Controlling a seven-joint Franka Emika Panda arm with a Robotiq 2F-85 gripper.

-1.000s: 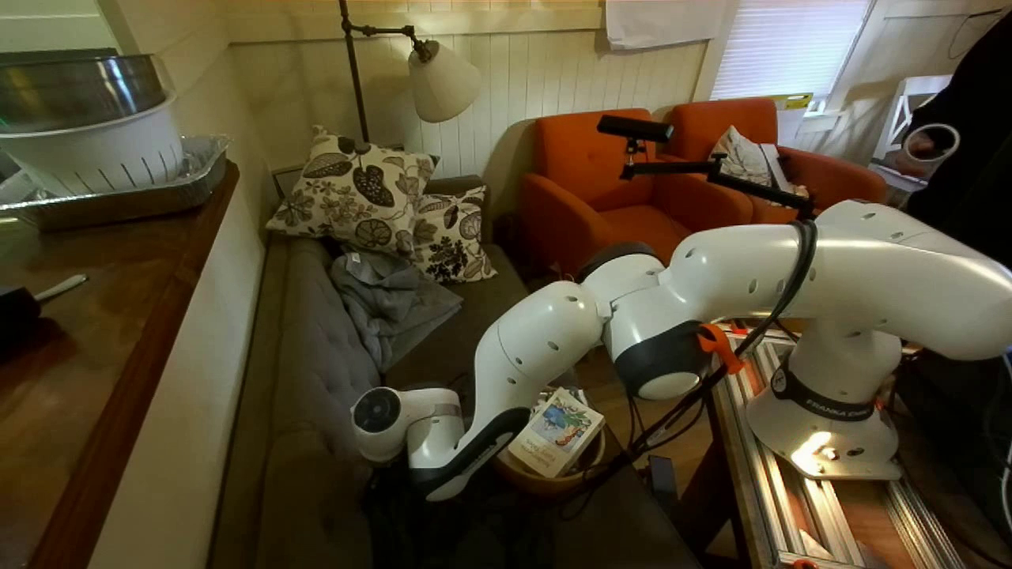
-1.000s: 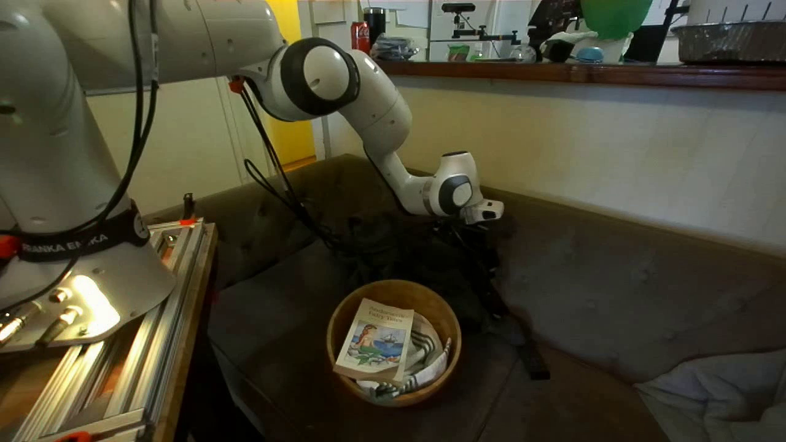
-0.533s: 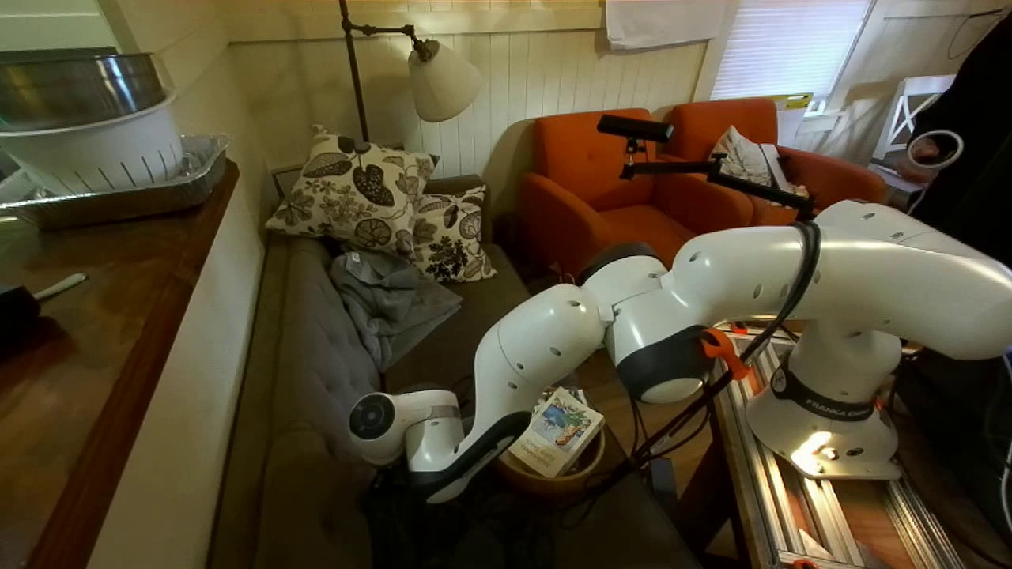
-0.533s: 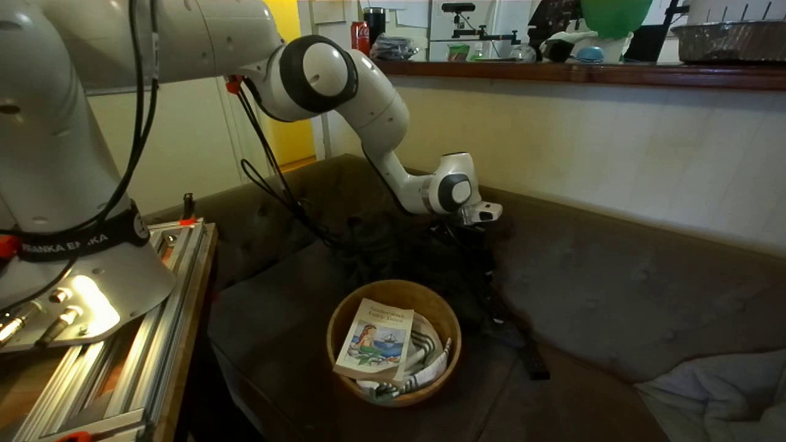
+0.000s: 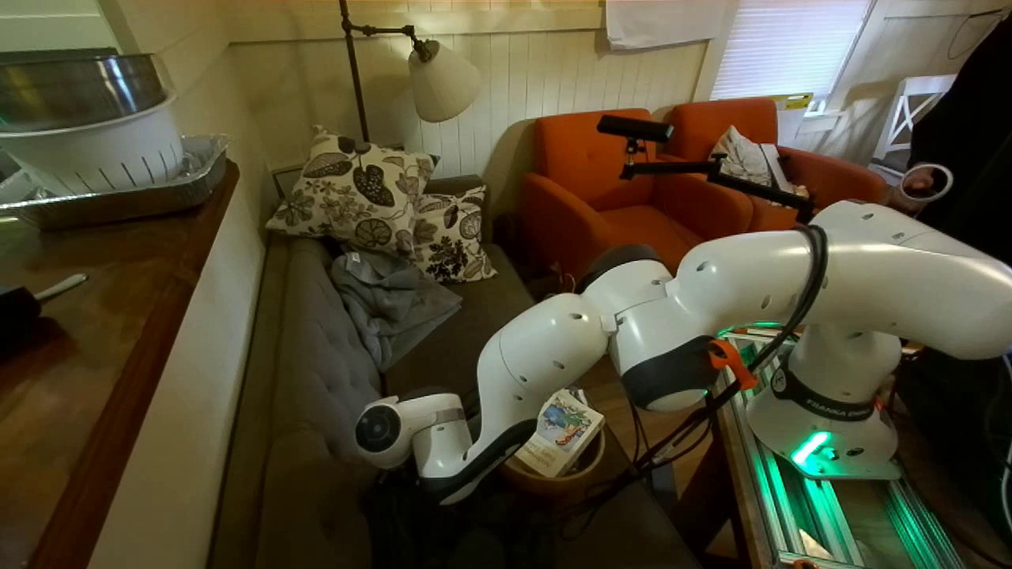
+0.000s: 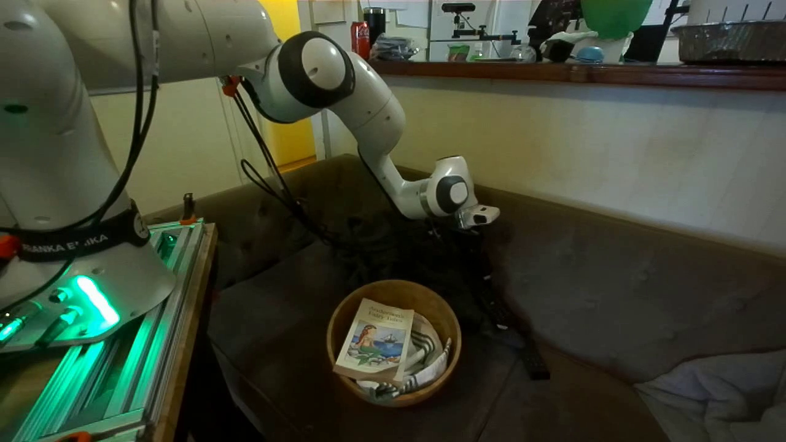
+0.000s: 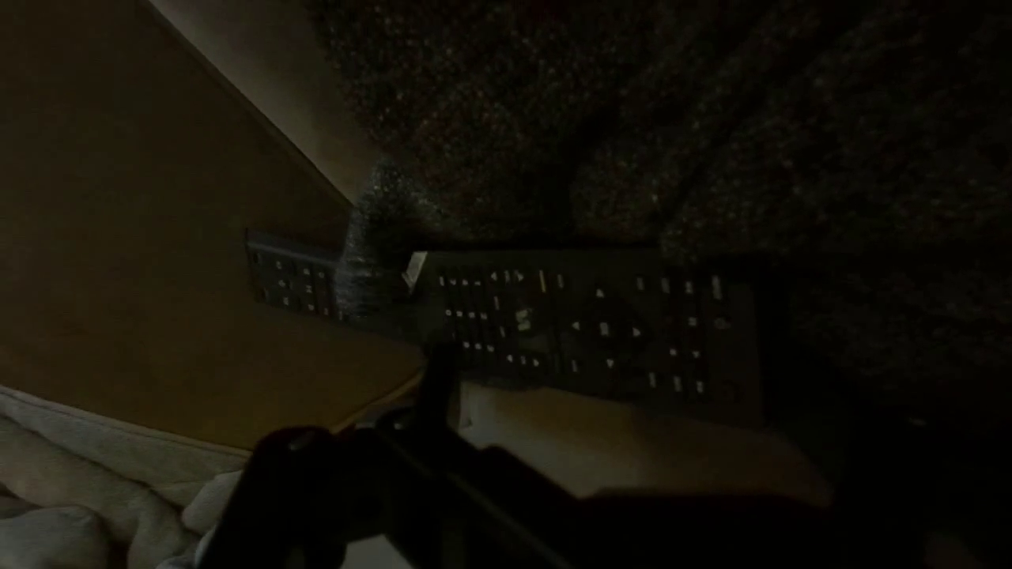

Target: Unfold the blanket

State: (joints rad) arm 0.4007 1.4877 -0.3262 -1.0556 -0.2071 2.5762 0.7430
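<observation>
Blanket (image 7: 490, 134), presumably the dark cloth: likely pre-grasp step, gripper (image 7: 436, 379) open; next, avoid the nearer remote (image 7: 589, 328) and pinch an edge.

In both exterior views: switched from white to green at status light (image 5: 811, 447) on Franka base (image 5: 858, 438); tinted green along aluminium rails (image 5: 832, 521); lowered slightly at arm wrist (image 6: 453, 191). In exterior view: also lower, near right edge, with white ring-shaped controller (image 5: 949, 182).

Gray blanket (image 5: 395, 304) crumpled on sofa (image 5: 318, 348)
</observation>
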